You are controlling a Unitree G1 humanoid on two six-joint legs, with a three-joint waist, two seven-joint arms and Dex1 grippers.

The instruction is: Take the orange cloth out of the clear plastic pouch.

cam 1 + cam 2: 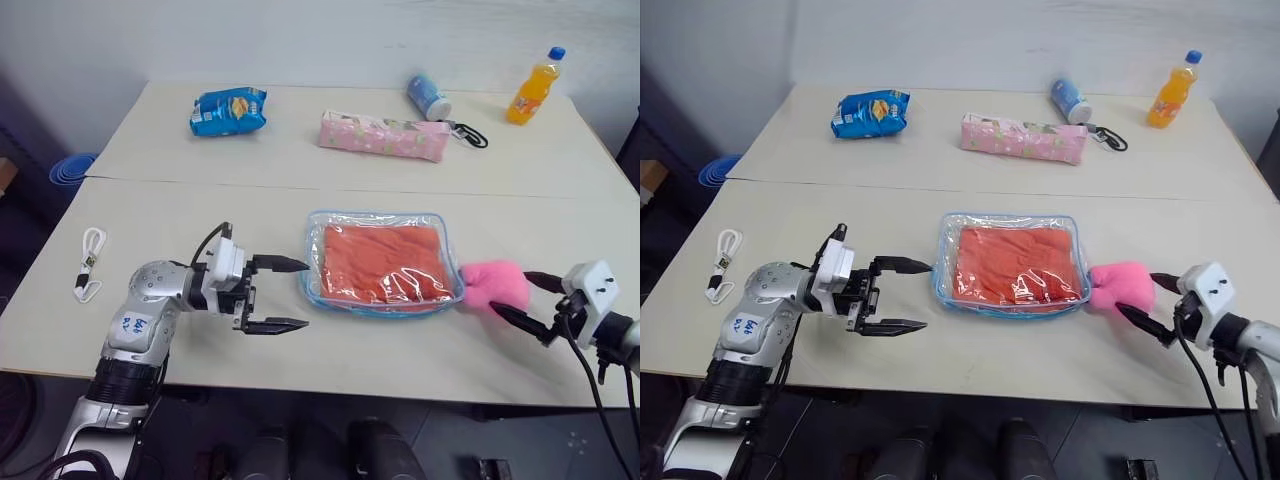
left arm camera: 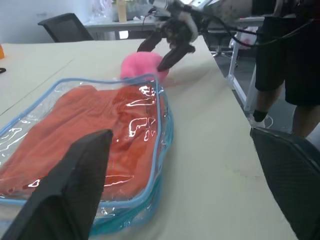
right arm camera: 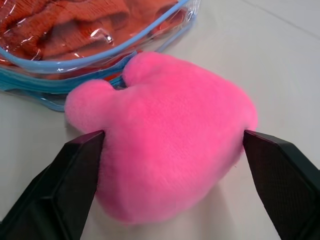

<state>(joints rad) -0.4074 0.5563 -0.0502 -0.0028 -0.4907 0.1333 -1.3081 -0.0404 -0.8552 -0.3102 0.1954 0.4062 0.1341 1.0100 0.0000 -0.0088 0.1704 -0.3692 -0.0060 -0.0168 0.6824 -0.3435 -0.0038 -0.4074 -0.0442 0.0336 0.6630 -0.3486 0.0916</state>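
The clear plastic pouch (image 1: 313,262) with light blue trim lies flat in the middle of the near table. The orange cloth (image 1: 385,262) is folded inside it and fills most of it. My left gripper (image 1: 303,294) is open, pointing level at the pouch's left edge, a short way from it and well above the table. The left wrist view shows the pouch (image 2: 159,112) and the cloth (image 2: 85,130) close ahead. My right gripper (image 1: 512,296) is open at the pouch's right end. Its fingers flank a pink plush toy (image 3: 170,140) that rests against the pouch.
On the far table are a pink patterned pencil case (image 1: 385,135), a blue snack bag (image 1: 228,110), a lying can (image 1: 428,97) and an orange drink bottle (image 1: 533,88). A white cord (image 1: 90,262) lies near the left edge. A person (image 2: 285,60) stands beyond the right edge.
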